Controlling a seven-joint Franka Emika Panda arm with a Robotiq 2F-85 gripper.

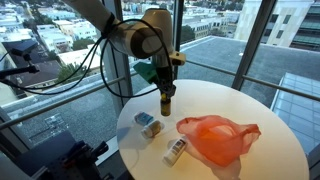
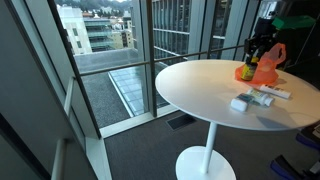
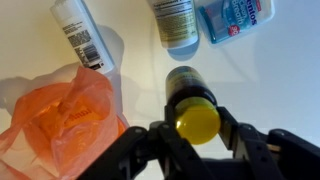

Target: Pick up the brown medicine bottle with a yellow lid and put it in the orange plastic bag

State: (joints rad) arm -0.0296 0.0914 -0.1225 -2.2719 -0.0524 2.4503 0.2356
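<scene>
One bottle (image 3: pixel 189 85), wrist view, tool (image 3: pixel 197 128) seemingly clamping

Bright daylight floods through the windows (image 2: pixel 110 60); the wrist view is soft, with faint shadows.

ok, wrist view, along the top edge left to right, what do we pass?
White labelled bottle → pale bottle with white end → blue-and-white packet. Left out, lower in frame: the orange bag shares the first one's span, and the brown bottle in the gripper shares the second's.
</scene>
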